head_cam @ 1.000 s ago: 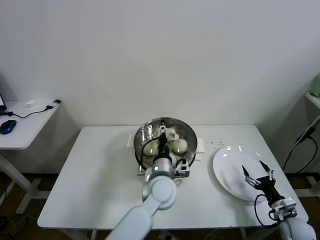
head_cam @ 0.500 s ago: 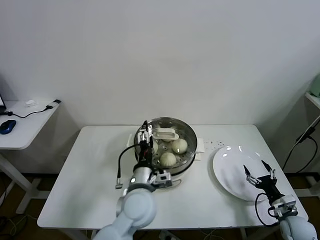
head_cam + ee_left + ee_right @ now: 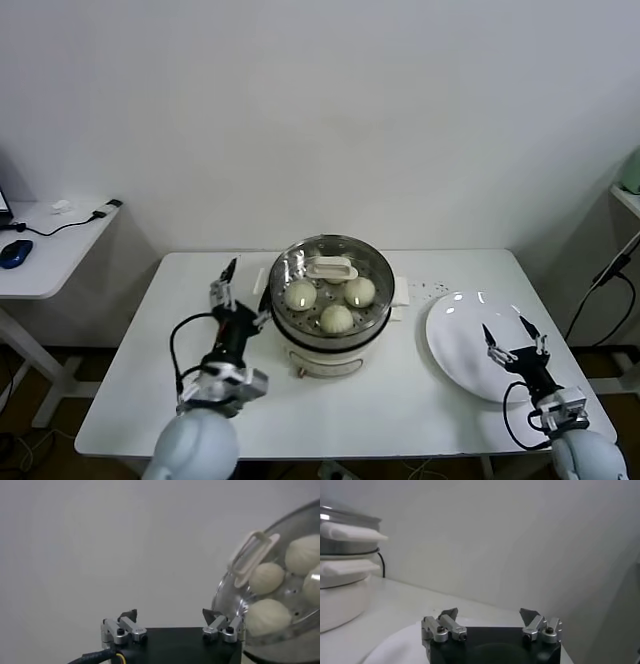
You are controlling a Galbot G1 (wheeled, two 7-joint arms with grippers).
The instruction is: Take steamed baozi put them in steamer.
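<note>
The steamer (image 3: 379, 263) is a shiny steel basket on a white pot base (image 3: 322, 356) at the middle of the table. Three cream baozi (image 3: 337, 318) lie in it in the head view, and the left wrist view shows several baozi (image 3: 266, 577) on its perforated bottom. A white handle sits on top of the steamer's clear lid. My left gripper (image 3: 241, 289) (image 3: 170, 614) hangs open and empty just left of the steamer, clear of it. My right gripper (image 3: 505, 334) (image 3: 489, 612) is open and empty over the near part of the white plate (image 3: 462, 335).
The white plate (image 3: 395, 647) at the right of the table holds nothing. The steamer (image 3: 342, 517) shows at the left edge of the right wrist view. A side table with a blue mouse (image 3: 15, 253) stands to the left. A dark cable (image 3: 600, 285) hangs at the right.
My left arm has drawn back from over the steamer, up and to its left, with its fingers spread wider. The buns stay in the basket. The right gripper has barely moved.
</note>
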